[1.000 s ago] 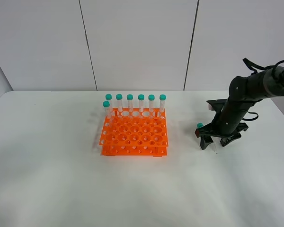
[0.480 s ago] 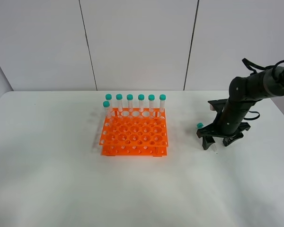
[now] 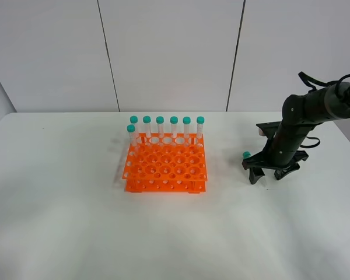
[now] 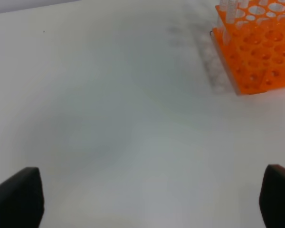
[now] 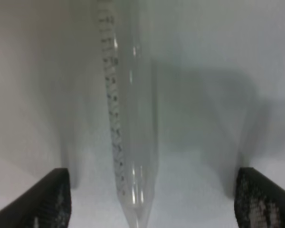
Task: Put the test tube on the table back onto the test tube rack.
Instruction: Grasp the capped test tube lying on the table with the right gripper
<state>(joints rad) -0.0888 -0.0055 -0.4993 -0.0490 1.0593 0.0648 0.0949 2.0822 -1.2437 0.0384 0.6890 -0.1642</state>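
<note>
The tube [image 5: 128, 133] lay flat on the white table [image 3: 76, 221], well to the right of the orange rack [image 3: 165, 169], cap end toward the rack. The right gripper [image 3: 266, 174] hung over it, fingers spread either side, not touching. The left gripper [image 4: 147, 195], also spread, looked farther off.

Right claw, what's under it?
The test tube lies on the white table between the open fingers. From the high view, its teal cap and, faintly, its clear lower end show; the claw covers the middle.
</note>
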